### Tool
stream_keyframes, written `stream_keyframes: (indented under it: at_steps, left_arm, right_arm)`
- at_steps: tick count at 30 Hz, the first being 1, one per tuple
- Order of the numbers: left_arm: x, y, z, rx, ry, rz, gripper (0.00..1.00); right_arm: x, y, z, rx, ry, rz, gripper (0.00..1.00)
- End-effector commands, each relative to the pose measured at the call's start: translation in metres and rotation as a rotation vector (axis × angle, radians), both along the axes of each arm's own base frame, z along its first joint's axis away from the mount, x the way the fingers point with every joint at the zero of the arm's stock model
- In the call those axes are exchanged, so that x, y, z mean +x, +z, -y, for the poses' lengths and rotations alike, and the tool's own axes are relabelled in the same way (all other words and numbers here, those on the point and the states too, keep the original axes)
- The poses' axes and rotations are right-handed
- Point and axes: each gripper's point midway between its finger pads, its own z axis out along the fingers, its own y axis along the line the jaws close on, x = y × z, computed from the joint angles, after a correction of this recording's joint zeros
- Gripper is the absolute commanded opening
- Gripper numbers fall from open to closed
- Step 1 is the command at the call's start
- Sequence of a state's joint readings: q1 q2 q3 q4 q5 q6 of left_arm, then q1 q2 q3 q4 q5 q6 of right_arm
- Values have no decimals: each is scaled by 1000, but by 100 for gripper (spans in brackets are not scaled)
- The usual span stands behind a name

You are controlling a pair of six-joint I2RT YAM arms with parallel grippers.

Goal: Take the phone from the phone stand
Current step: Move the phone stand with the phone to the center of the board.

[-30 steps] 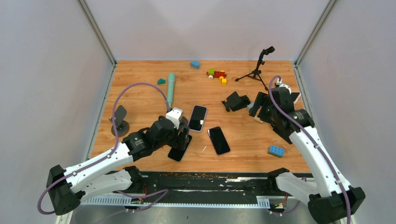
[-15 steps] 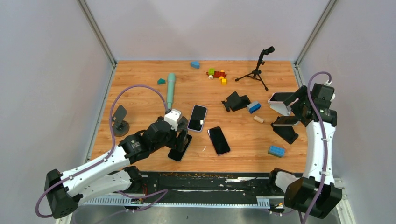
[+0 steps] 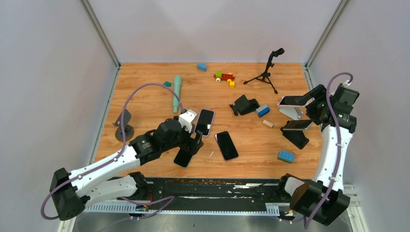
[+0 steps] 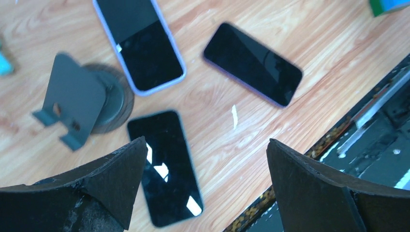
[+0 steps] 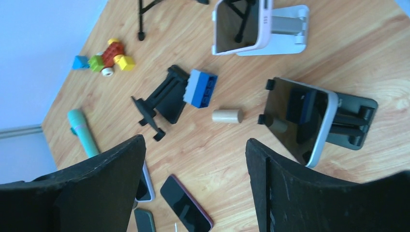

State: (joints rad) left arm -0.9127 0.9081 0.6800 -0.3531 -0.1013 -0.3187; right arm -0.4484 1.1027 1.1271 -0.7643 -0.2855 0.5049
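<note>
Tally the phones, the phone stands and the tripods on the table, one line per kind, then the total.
Phones: 5
Phone stands: 5
Tripod: 1
Total: 11

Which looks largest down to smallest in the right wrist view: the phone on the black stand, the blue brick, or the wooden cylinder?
Largest: phone on the black stand; it is raised, so perhaps nearer the camera.
Next: blue brick.
Smallest: wooden cylinder.
</note>
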Motion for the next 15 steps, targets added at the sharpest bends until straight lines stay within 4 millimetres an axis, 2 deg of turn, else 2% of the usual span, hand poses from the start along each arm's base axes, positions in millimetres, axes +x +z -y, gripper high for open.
stream_keyframes:
  at_steps: [1, 2, 3, 4, 5, 6, 7, 8, 9, 10, 11, 12, 15]
  left_arm:
    - [23, 66, 48, -136, -113, 141, 100]
    - [27, 64, 61, -131, -148, 136, 100]
    - [31, 79, 71, -146, -174, 169, 100]
    - [36, 75, 86, -152, -208, 166, 100]
    - [40, 89, 97, -174, -231, 195, 100]
    - [43, 81, 112, -170, -268, 172, 100]
    - [47, 82, 130, -178, -309, 164, 100]
    - [50, 98, 142, -202, -330, 179, 100]
    - [50, 83, 154, -179, -367, 136, 100]
    - [51, 97, 164, -196, -390, 151, 100]
    - [50, 84, 171, -171, -415, 113, 100]
    - [49, 92, 178, -179, -434, 124, 100]
    - [44, 88, 184, -175, -458, 127, 100]
  right_arm:
    - [-12, 66, -24, -58, 113, 192, 77]
    - [-18, 71, -27, -59, 118, 195, 78]
    - [-27, 79, -33, -62, 123, 211, 78]
    - [-35, 83, -38, -59, 128, 221, 78]
    - [-42, 87, -44, -55, 133, 235, 78]
    - [-48, 89, -49, -52, 141, 246, 78]
    - [-54, 90, -55, -51, 153, 245, 78]
    - [-58, 91, -60, -58, 166, 249, 78]
    - [-61, 90, -62, -65, 169, 244, 78]
    - [-64, 89, -61, -74, 162, 238, 78]
    - [-66, 88, -59, -81, 151, 232, 78]
    - [-67, 86, -59, -84, 147, 230, 78]
    - [-65, 88, -69, -59, 209, 241, 78]
